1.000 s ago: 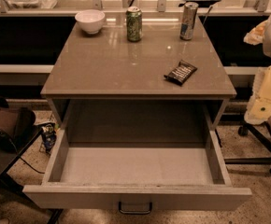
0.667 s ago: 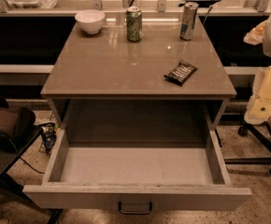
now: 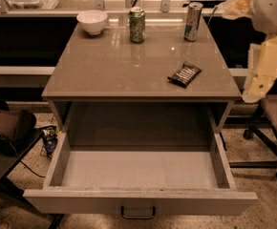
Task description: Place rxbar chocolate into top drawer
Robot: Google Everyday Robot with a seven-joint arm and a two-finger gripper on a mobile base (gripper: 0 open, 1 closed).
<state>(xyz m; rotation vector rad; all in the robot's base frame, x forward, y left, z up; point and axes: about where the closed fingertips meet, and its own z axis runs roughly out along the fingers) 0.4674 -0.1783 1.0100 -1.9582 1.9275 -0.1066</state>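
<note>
The rxbar chocolate (image 3: 184, 74), a flat black wrapper with white lettering, lies on the grey table top (image 3: 110, 70) near its right front corner. The top drawer (image 3: 138, 202) is pulled wide open below the table top; its pale floor is bare and a dark loop handle (image 3: 138, 213) sits on its front panel. My gripper (image 3: 259, 86), a cream-coloured part under a white arm, hangs at the right edge of the view, off the table's right side and to the right of the bar. It holds nothing that I can see.
A white bowl (image 3: 92, 21), a green can (image 3: 137, 25) and a silver-blue can (image 3: 193, 21) stand along the table's back edge. An office chair (image 3: 272, 128) stands to the right of the drawer. A dark bag (image 3: 7, 128) lies on the left.
The arm and gripper at the right have moved up a little. The bar, the cans and the drawer have not moved.
</note>
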